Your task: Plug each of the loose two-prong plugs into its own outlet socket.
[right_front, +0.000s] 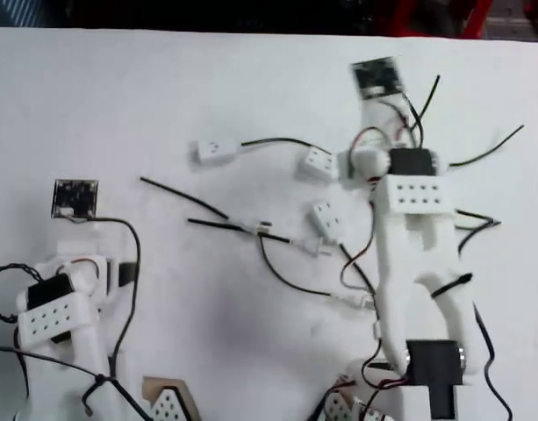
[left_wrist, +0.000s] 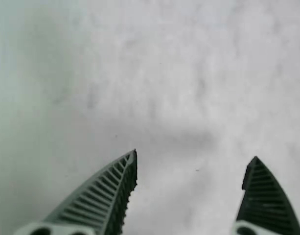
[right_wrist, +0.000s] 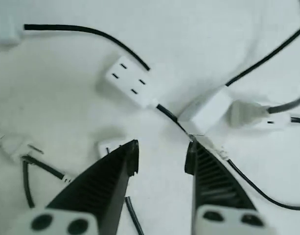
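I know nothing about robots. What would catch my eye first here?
A tangle of black cords with small white outlet sockets sprawls across the middle of the white table. The right gripper hangs open above them, while the left gripper is open over bare table.

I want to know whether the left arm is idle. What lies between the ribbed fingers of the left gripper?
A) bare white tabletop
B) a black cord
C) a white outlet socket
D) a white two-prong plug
A: in the left wrist view the left gripper stands open, with bare white tabletop between and beyond its fingers.
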You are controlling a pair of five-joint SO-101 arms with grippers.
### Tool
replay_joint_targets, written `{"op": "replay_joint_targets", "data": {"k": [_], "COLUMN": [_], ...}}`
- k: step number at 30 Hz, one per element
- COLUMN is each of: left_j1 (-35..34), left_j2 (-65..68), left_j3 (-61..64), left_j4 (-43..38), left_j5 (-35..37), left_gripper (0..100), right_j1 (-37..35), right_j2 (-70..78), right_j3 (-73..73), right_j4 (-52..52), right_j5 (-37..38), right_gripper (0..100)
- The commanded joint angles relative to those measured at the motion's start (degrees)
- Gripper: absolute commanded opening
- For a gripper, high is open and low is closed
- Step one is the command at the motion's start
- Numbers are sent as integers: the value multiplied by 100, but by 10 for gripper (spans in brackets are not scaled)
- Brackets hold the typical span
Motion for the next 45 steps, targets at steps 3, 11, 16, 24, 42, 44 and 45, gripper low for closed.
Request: {"op": "replay_joint_targets", "data": {"k": [3,11,16,24,42,44,45], "left_j1": [4,4,4,4,4,4,4], "left_j2": [-145,-145,-145,-145,-145,-145,-145], "left_j3": [-9,-9,0,0,0,0,0], "left_j4": [-114,-114,-114,-114,-114,-114,-114], "left_j5": [79,79,70,70,70,70,70], "left_gripper": [335,335,335,335,335,335,335], "right_j1": [-831,-1015,-866,-699,-646,-646,-690], "right_j2": [119,1560,2484,3925,4163,3873,3723], "right_j3": [-299,-905,-1758,-3024,-3754,-3736,-3745], "right_j4": [-13,-409,-400,-374,242,347,462], "right_j5": [193,809,835,835,1679,1952,2075], "right_gripper": [178,255,256,255,19,18,18]}}
